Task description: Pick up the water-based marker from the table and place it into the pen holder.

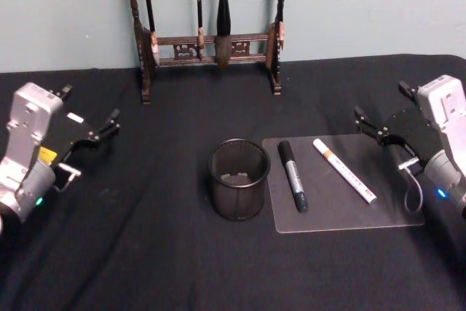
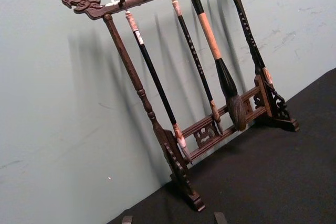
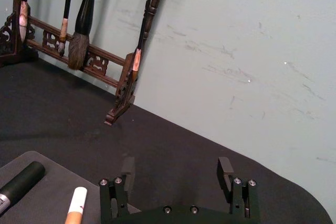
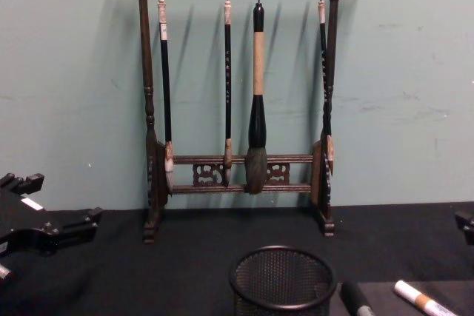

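The left gripper (image 1: 89, 105) and right gripper (image 1: 382, 101) both hold their fingers spread and empty. Just inward of the right fingers, on a clear plastic mat (image 1: 328, 209), lie a black marker with a grey label (image 1: 293, 176) and a white marker with an orange band (image 1: 344, 170). I cannot tell which is water-based. The round black wire-mesh pen holder (image 1: 239, 194) stands just left of the mat, probably to keep the carry short.

No text, brand, number or sign is legible. Dark marker (image 1: 293, 177): the grey label (image 1: 291, 169) on its barrel carries print too fine to read. Left gripper (image 1: 90, 103): white tag (image 1: 75, 117) just behind the fingers and yellow sticker (image 1: 46, 154) farther back on the body, both unreadable.
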`<state>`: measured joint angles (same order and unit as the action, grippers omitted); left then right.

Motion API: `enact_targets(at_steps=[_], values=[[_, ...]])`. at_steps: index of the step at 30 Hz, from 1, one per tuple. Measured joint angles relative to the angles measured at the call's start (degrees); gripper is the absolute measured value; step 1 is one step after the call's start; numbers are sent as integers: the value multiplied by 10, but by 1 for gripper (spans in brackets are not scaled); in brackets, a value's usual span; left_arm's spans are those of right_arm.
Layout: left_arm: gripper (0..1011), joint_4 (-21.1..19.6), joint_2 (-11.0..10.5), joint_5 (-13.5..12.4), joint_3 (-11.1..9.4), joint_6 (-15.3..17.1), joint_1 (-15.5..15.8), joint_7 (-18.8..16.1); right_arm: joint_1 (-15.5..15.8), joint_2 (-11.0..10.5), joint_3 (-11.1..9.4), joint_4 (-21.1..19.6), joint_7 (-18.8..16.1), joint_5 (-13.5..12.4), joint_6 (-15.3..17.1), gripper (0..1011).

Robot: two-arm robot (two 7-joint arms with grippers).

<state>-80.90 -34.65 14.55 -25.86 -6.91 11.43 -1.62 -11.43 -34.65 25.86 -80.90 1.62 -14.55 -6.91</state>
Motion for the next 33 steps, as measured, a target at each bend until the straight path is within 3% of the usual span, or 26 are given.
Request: enact_targets(at_steps=[33], values=[[1001, 0, 0, 0, 0, 0, 0, 0, 0, 0, 0, 0, 0, 0, 0, 1002]])
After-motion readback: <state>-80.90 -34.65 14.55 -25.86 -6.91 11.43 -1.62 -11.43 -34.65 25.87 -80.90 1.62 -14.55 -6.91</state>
